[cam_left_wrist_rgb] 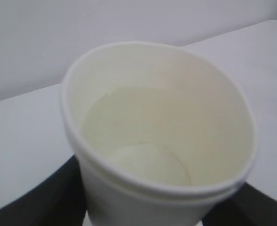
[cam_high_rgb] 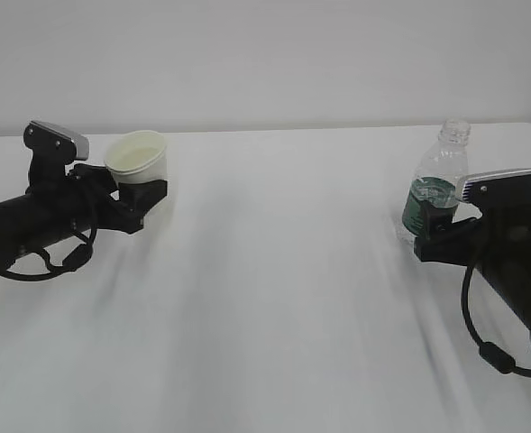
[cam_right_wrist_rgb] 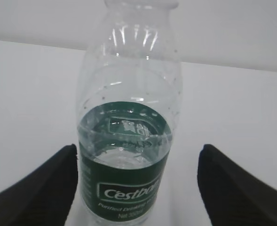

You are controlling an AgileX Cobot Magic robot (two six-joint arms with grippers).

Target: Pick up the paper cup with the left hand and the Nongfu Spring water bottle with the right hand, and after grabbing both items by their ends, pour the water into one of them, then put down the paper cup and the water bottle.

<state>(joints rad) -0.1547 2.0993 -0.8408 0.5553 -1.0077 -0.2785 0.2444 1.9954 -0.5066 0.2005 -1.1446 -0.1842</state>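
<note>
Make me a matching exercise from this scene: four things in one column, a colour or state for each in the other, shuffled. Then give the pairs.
Things:
1. cup
2. bottle
3. left tool
4. right tool

Descriptions:
A. open, with a gap on either side of the bottle
B. white outside, cream inside
C. closed around the cup's base
D. clear, with a dark green label

Pairs: 1-B, 2-D, 3-C, 4-A

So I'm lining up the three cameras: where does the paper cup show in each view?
Exterior view: paper cup at upper left, in the left gripper.
Left wrist view: fills the frame, seen from above, with a pale liquid inside.
Right wrist view: not in it; only the water bottle.
Shared landmark: the white table's far edge against the wall.
</note>
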